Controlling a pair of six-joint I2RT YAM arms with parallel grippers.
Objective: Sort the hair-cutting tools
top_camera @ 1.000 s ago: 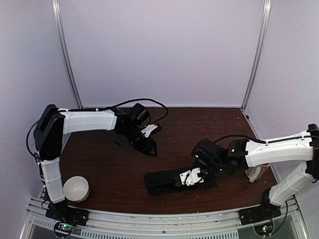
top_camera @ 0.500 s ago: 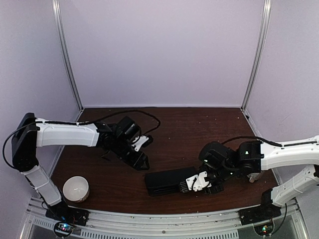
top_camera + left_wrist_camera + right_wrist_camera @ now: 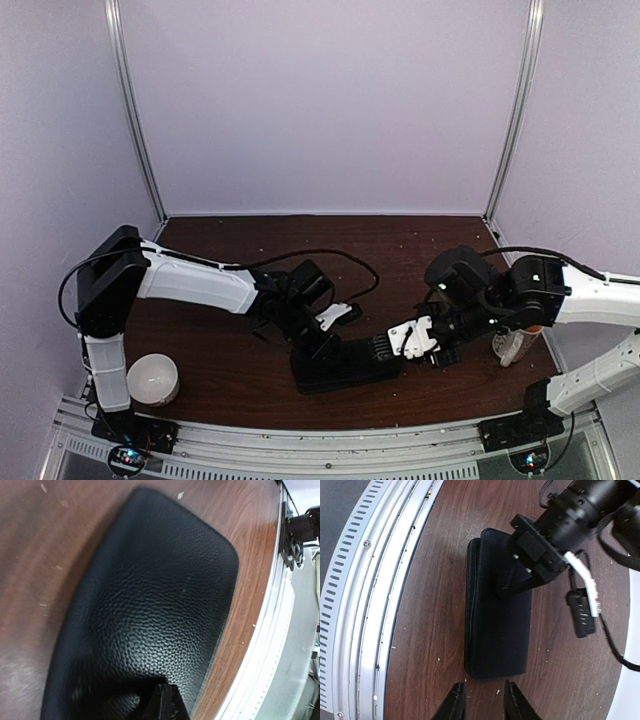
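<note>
- While the left gripper (image 3: 322,345) sits closed, its tips rest on the black case (image 3: 360,368), lower centre.
- right gripper (image 3: 484,702) jaws apart, empty, just off the case's end.

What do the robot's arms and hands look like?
The left arm and right arm have white shell links joined by black joints, each trailing a looping black cable. The left hand and right hand are black, each with a white plate behind.
</note>
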